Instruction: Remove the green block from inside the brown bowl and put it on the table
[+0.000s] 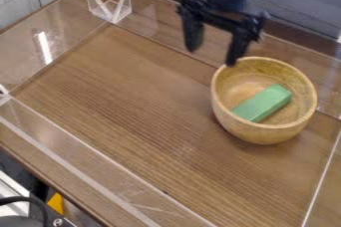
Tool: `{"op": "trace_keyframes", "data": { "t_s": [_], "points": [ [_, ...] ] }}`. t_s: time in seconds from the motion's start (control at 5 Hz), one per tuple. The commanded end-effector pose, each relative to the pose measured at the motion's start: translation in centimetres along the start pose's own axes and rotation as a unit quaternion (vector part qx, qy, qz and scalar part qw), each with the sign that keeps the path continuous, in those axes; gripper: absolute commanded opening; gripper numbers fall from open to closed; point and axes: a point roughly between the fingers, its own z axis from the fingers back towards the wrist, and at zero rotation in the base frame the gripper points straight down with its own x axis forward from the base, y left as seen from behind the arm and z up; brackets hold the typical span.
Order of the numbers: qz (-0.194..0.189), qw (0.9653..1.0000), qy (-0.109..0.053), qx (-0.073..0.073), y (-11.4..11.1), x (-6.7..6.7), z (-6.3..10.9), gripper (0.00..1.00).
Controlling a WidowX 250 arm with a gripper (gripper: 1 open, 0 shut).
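The green block (264,103) lies tilted inside the brown bowl (230,78), which sits at the right side of the table (134,102). My gripper (217,44) hangs open just behind and to the left of the bowl's far rim, fingers pointing down with nothing between them. One dark fingertip (240,52) is right above the bowl's back edge. The block is fully visible and untouched.
Clear acrylic walls (54,42) border the tabletop on the left, front and back. A clear folded stand (108,4) sits at the back left corner. Wood-grain surface stretches left and in front of the bowl.
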Motion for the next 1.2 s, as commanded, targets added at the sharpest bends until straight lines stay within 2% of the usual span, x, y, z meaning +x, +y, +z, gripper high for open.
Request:
{"op": "trace_keyframes", "data": {
  "t_s": [0.0,0.2,0.4,0.8,1.0],
  "points": [
    [-0.059,0.9979,-0.025,0.001,-3.3,1.6,-0.1,1.0],
    [-0.127,0.9912,-0.037,0.008,-4.6,2.1,-1.3,1.0],
    [-0.177,0.9828,-0.049,0.018,-4.8,2.1,-2.0,1.0],
    [-0.198,0.9771,-0.072,0.028,-4.7,2.3,-1.1,1.0],
    [-0.195,0.9769,-0.082,0.031,-4.9,2.1,-1.0,1.0]
  ]
}}
